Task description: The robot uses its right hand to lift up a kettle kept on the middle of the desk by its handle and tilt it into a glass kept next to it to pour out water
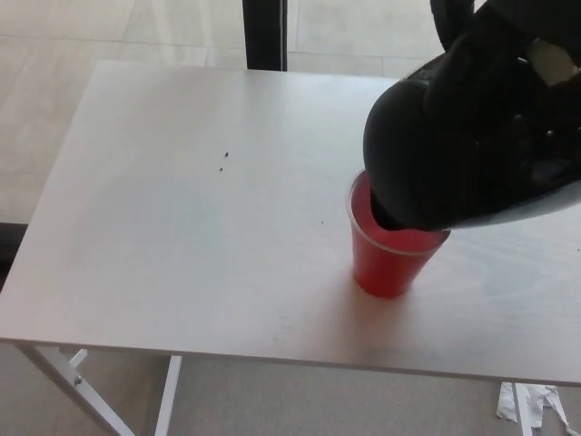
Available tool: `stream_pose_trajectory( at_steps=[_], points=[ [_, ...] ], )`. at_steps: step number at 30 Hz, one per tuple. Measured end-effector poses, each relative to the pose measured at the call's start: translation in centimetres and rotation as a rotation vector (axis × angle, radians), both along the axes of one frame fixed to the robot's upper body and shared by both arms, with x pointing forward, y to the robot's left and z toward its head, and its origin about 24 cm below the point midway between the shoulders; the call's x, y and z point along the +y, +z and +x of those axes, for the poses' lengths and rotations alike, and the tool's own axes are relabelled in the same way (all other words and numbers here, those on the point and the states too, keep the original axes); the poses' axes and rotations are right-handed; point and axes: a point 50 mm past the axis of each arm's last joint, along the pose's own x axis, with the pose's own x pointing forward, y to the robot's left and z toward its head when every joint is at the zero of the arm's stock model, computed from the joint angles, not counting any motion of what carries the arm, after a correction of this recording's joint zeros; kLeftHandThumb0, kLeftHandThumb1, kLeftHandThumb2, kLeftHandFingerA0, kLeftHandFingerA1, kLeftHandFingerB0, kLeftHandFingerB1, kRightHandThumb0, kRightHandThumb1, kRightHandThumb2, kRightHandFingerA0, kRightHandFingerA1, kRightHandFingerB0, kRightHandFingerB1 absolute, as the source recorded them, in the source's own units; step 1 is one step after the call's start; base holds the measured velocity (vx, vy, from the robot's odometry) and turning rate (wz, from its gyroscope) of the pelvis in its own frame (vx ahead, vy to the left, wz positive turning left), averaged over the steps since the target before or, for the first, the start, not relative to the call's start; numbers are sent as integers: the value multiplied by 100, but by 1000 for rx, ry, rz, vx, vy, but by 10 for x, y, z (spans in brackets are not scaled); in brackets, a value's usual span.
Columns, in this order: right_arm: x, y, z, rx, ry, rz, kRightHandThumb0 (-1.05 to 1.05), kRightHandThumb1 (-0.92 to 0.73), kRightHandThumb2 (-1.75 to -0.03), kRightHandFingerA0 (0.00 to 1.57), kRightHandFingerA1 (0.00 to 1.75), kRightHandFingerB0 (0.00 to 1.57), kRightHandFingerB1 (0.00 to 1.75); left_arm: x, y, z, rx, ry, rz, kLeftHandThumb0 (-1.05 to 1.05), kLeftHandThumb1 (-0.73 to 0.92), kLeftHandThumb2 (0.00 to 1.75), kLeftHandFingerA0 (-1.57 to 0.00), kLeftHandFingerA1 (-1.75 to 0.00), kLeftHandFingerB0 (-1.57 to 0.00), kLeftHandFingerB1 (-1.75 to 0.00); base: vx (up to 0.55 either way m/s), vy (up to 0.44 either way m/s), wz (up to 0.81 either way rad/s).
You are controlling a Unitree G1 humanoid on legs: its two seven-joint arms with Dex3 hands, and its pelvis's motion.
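Black kettle [436, 154] is tilting over the red cup [388, 259], spout hanging just above its rim. Right hand [526, 82] is merging with the dark kettle, fingers' grip impossible to tell. Cup is standing on the white counter [200, 227].

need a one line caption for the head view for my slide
Black kettle, tilted spout-down over the mouth of a red cup on a white desk, mid-pour.

The kettle [454, 136] blocks the cup [386, 263] from above; the desk [182, 227] leftward lies open.
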Motion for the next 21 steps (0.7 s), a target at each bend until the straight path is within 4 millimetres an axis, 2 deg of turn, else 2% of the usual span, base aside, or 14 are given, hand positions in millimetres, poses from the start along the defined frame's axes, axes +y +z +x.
stream_pose_trajectory(
  at_steps=[1, 3, 4, 5, 6, 7, 9, 10, 13, 15, 16, 18, 20, 21],
  points=[
    [3, -1, -1, -1, -1, -12, -25, -38, -99, 102, 175, 85, 155, 0, 0, 0, -1, -2, 1, -105, 35, 122, -58, -59, -41, -85, 0, 0, 0],
    [10, -2, -2, -9, 2, -32, -27, -41, -105, 104, 175, 89, 141, -1, 1, 1, -1, -7, 3, -105, 36, 122, -58, -60, -41, -87, 0, 0, 0],
    [12, -2, -2, -12, 3, -40, -31, -40, -105, 105, 170, 90, 115, -1, 1, 1, -1, -9, 5, -105, 35, 122, -58, -59, -41, -85, 0, 0, 0],
    [16, -2, -3, -16, 5, -53, -27, -39, -107, 110, 170, 93, 115, -1, 1, 2, -1, -12, 6, -105, 35, 122, -57, -59, -40, -85, 0, 0, 0],
    [19, -2, -4, -18, 9, -62, -36, -43, -110, 130, 137, 97, 106, -1, 1, 2, -1, -13, 7, -105, 35, 122, -57, -60, -42, -85, 0, 0, 0],
    [22, -3, -5, -20, 13, -71, -36, -43, -110, 130, 137, 97, 106, -1, 1, 2, -1, -13, 7, -105, 35, 122, -57, -60, -42, -85, 0, 0, 0],
    [31, -4, -9, -30, 23, -106, -32, -41, -111, 129, 137, 98, 108, -2, 1, 2, 1, -15, 7, -105, 35, 121, -56, -60, -43, -85, 0, 0, 0],
    [33, -4, -10, -34, 23, -117, -27, -39, -111, 103, 171, 91, 121, -2, 1, 2, 2, -15, 7, -105, 36, 121, -56, -60, -42, -86, 0, 0, 0],
    [38, -6, -12, -41, 16, -143, -28, -46, -102, 103, 168, 87, 113, -2, 0, 2, 4, -17, 7, -105, 49, 98, -57, -61, -43, -84, 0, 0, 0],
    [38, -5, -12, -40, 3, -151, -28, -46, -102, 103, 168, 87, 113, -2, 0, 2, 8, -19, 8, -105, 49, 98, -57, -61, -43, -84, 0, 0, 0],
    [38, -5, -12, -37, -3, -153, -30, -50, -95, 100, 175, 86, 129, -2, 0, 2, 9, -20, 9, -105, 47, 95, -58, -61, -45, -83, 0, 0, 0],
    [36, -3, -11, -31, -19, -144, -23, -46, -108, 115, 170, 84, 125, -2, 0, 2, 10, -18, 8, -105, 47, 95, -58, -62, -44, -83, 0, 0, 0],
    [32, -2, -9, -21, -35, -126, -18, -41, -101, 100, 175, 78, 167, -1, 0, 1, 12, -13, 6, -105, 48, 96, -57, -62, -43, -85, 0, 0, 0],
    [30, -1, -8, -15, -45, -118, -18, -41, -101, 100, 175, 78, 167, -1, -1, 1, 13, -12, 6, -105, 48, 96, -57, -62, -43, -85, 0, 0, 0]
  ],
)
